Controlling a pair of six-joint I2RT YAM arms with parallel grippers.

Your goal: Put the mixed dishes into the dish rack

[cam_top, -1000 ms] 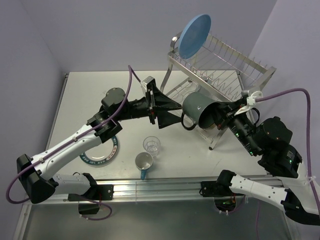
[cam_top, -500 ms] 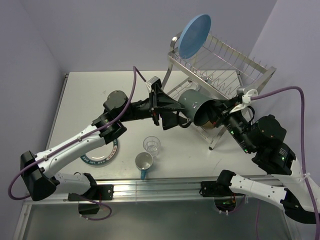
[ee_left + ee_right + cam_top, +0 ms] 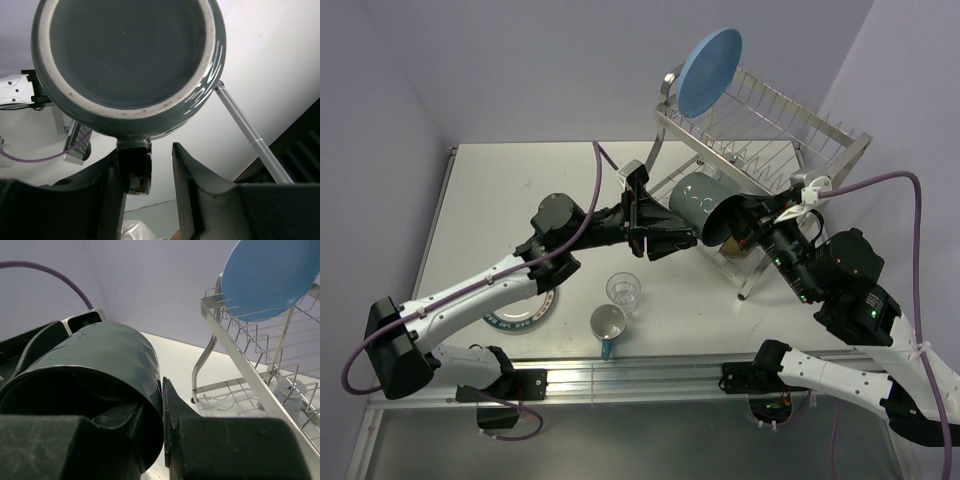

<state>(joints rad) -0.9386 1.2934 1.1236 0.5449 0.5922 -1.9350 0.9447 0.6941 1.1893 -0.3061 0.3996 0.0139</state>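
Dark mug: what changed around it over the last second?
The left gripper reached right to the dark mug and narrowed its fingers around the handle, not yet clamped. The right gripper, still pinching the rim, carried the mug left and farther back. Blue plate in the rack, glass, cup and table plate stayed put.

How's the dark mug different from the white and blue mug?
The dark mug lies on its side in the air, its rim pinched by the right gripper; the white-and-blue mug stands upright on the table, untouched. The dark mug looks bigger. Both have handles.
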